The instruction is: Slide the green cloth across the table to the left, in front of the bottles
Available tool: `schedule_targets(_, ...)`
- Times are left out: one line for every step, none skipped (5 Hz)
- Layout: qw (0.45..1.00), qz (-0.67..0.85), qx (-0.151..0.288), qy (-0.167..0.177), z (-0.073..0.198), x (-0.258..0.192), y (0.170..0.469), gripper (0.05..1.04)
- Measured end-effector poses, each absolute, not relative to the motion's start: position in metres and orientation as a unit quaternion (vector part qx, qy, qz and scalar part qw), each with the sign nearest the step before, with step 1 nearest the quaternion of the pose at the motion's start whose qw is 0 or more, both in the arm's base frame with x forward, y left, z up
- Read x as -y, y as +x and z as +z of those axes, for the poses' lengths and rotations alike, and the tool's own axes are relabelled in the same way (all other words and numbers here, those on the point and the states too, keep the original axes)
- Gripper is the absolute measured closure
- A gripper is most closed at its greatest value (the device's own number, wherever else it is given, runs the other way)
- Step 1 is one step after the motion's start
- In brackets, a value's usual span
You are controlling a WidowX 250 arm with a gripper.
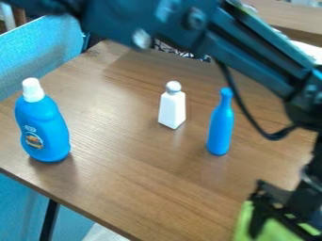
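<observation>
on the brown wooden table [119, 155] we see three bottles, all standing upright and apart from each other. at the left we have the big blue bottle [45, 120] with a white cap [33, 89] and a label [34, 140]. the white bottle [172, 109], which has a grey top [173, 86], stands between it and the slim blue bottle [221, 124]. behind the table's left edge we notice a blue panel [37, 54].
</observation>
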State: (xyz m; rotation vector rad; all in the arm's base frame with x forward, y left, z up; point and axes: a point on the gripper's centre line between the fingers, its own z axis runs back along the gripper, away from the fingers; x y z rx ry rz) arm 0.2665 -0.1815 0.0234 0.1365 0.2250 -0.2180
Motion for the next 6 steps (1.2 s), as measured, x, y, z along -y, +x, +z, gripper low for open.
schedule_targets(0.984, -0.065, -0.141, 0.088, 0.024, 0.129, 0.248, 0.082)
schedule_targets(0.990, -0.046, -0.120, 0.060, 0.019, 0.088, 0.246, 0.082)
schedule_targets(0.988, -0.068, -0.132, 0.044, 0.016, 0.061, 0.259, 0.082)
schedule_targets(0.986, -0.081, -0.136, 0.048, 0.015, 0.058, 0.264, 0.082)
schedule_targets(0.986, -0.094, -0.129, 0.058, 0.017, 0.056, 0.269, 0.082)
schedule_targets(0.982, -0.098, -0.124, 0.100, 0.024, 0.042, 0.277, 0.082)
